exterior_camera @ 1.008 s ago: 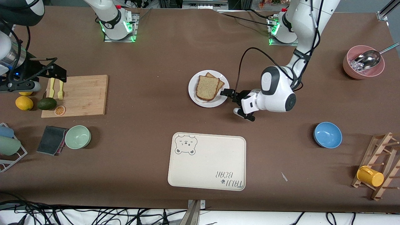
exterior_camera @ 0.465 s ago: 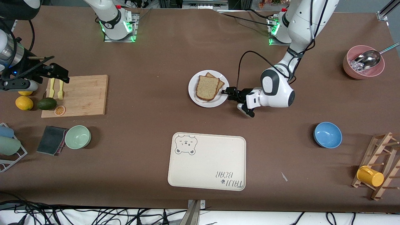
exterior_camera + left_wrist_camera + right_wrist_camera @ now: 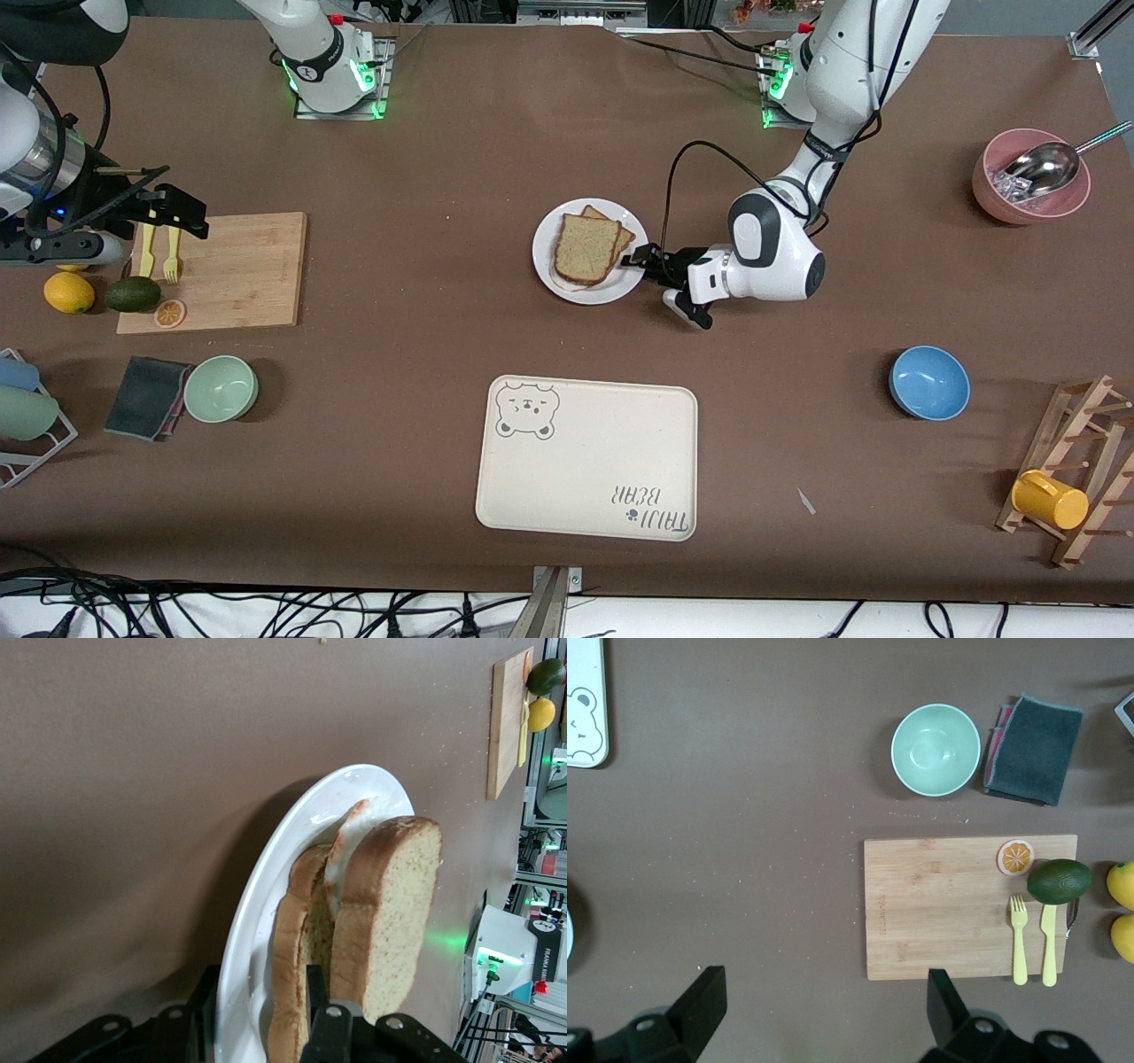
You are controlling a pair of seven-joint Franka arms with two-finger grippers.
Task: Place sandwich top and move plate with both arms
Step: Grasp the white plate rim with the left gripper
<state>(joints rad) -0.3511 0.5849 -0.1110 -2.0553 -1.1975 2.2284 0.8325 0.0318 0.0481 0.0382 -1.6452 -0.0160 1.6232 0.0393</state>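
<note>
The white plate [image 3: 551,268] sits mid-table with the sandwich on it. The sandwich top [image 3: 586,248], a speckled brown slice, lies on the base slice [image 3: 625,236]. In the left wrist view the plate [image 3: 266,895] stands edge-on, with the top slice [image 3: 390,904], the egg white [image 3: 341,855] and the base slice [image 3: 292,957] stacked on it. My left gripper [image 3: 636,260] is at the plate's rim toward the left arm's end. One finger [image 3: 205,1010] is under the rim, the other [image 3: 316,992] between the slices, closing on the rim and the base slice's edge. My right gripper [image 3: 173,215] is open and empty over the cutting board's end.
The cream bear tray [image 3: 586,456] lies nearer the front camera than the plate. A blue bowl [image 3: 928,382] and a pink bowl with a scoop [image 3: 1028,175] are toward the left arm's end. The cutting board [image 3: 235,270], a green bowl [image 3: 221,388], a cloth [image 3: 146,397] and fruit [image 3: 133,293] are toward the right arm's end.
My left gripper has dropped and slid in onto the plate's rim, nudging the plate slightly. My right gripper has drifted a little toward the middle of the table.
</note>
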